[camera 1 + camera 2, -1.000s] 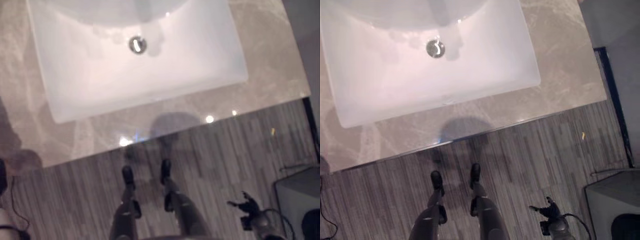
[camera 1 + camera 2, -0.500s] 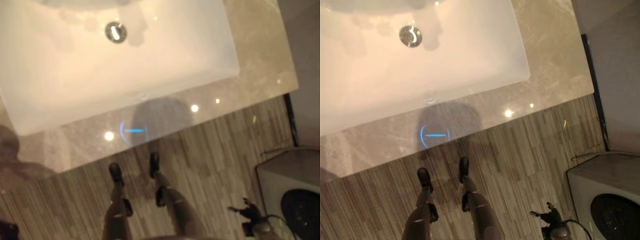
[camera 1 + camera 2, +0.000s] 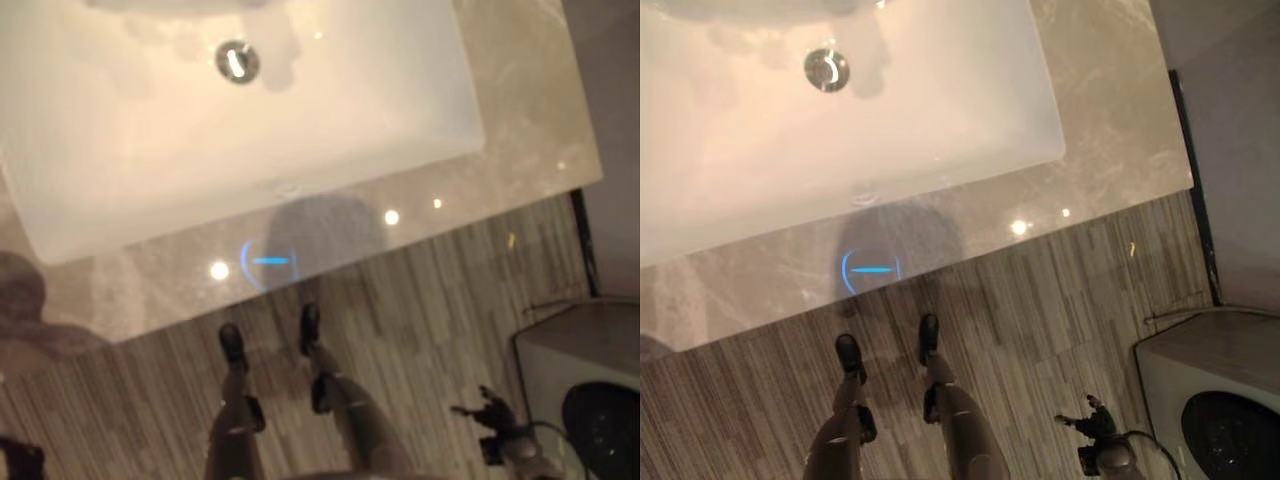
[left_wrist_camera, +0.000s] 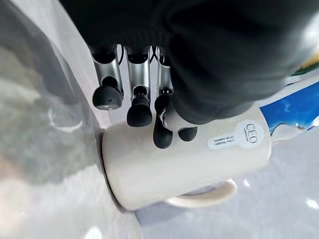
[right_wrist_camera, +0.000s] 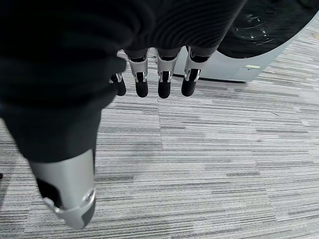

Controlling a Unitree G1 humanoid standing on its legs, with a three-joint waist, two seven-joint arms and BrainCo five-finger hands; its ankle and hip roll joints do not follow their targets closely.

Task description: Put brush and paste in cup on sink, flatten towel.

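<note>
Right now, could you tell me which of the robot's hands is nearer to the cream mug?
The left. The left hand is right beside the cream mug, fingertips at its side. The right hand hangs low over the striped floor near the washing machine, away from the counter.

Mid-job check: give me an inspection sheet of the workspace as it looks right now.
Surface: marble counter around a white sink; drain bare.
Job's things: cream cup on the counter, a blue-and-white tube at its mouth, likely the paste.
Clutter: nothing seen.
Hands: left robot hand nearly closed, fingers at the side of the cup; right robot hand open, hanging above the floor.
Cables: a dark one by the right hand.
Surroundings: striped floor; washing machine on the right.
</note>
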